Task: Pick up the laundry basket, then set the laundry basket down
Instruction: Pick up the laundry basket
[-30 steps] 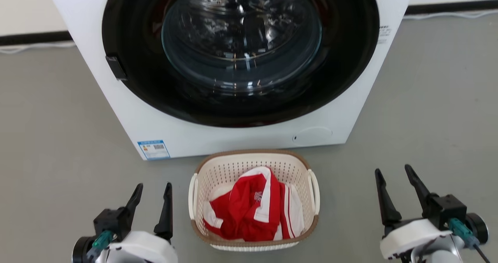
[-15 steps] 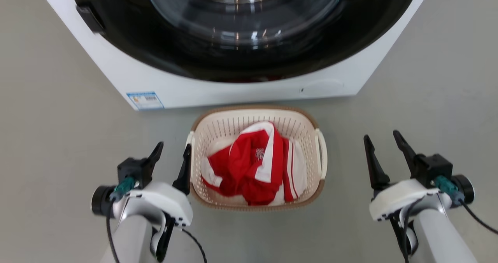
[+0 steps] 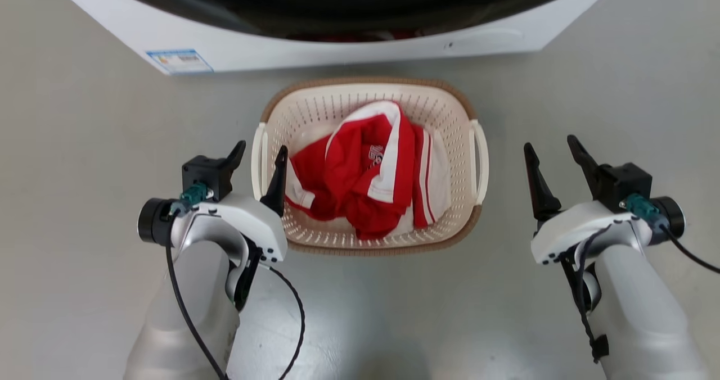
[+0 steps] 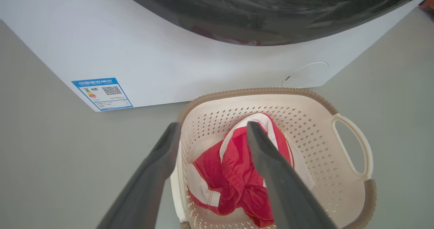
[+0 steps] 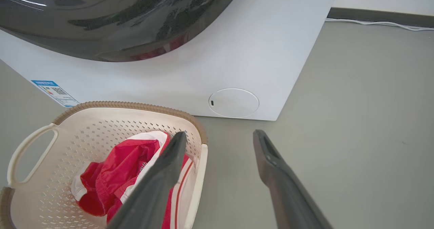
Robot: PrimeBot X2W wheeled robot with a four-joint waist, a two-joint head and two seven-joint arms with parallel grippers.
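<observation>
Resting before the white washer [image 3: 337, 48], the cream perforated plastic laundry basket [image 3: 371, 81] should be gripped at both handles [image 3: 482, 161]: left gripper [image 3: 261, 147] (jaws apart) is yet to be set astride one; right gripper [image 3: 549, 142], likewise spread, should be brought inward.

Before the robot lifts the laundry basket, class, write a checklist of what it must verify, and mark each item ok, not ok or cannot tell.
1. Left gripper open: ok.
2. Left gripper astride the left handle of the basket, one finger inside, one outside: not ok, it is not there yet.
3. Right gripper open: ok.
4. Right gripper at the right handle: not ok, it stands off to the side.
5. Clothes lying inside the basket: ok.
6. Basket upright on the floor: ok.
</observation>
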